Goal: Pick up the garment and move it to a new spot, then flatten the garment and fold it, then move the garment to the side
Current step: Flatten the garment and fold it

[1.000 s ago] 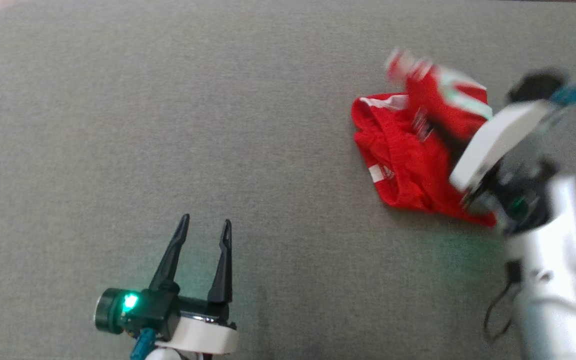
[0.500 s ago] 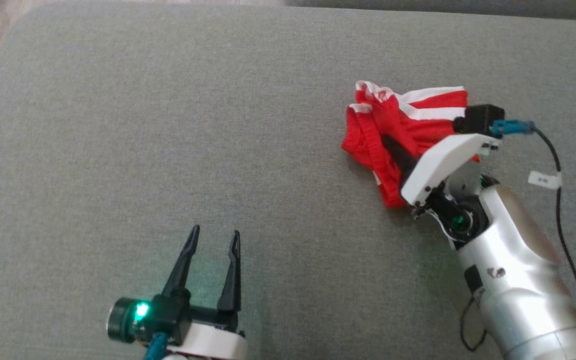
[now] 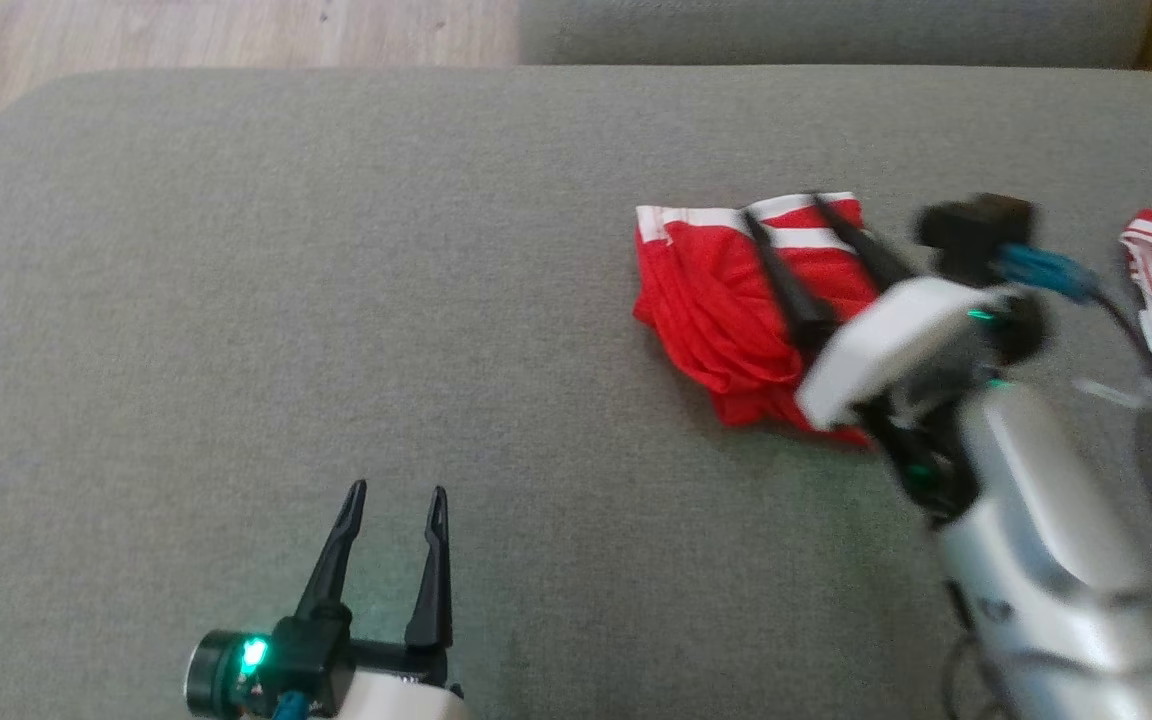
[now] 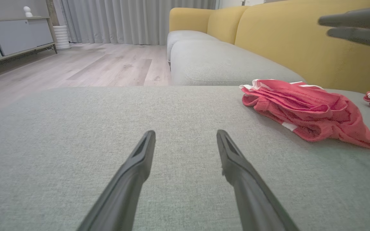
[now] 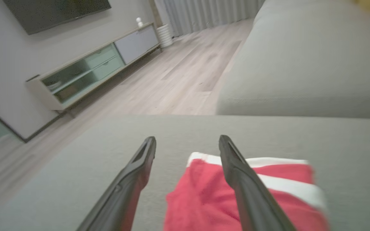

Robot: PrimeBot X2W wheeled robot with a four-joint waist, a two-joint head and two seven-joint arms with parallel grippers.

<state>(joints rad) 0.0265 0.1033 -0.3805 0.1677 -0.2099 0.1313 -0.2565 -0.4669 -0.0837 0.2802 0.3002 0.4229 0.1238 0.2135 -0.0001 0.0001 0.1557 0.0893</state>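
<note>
Red garment [image 3: 716,320] is bunched up on the grey cushion [image 3: 336,250], right side. My right gripper [image 3: 786,208] hangs over it, jaws apart, empty. The left gripper [image 3: 396,490] is wide too, well away. Worry: pinching several layers at once, so it won't flatten.

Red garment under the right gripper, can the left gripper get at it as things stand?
Probably yes: bare cushion lies between the open left gripper and the red garment. The right gripper, open above it, may crowd that side.

Home living rm; sofa [image 4: 284,41], TV [image 5: 56,12], curtains [image 4: 124,22]
</note>
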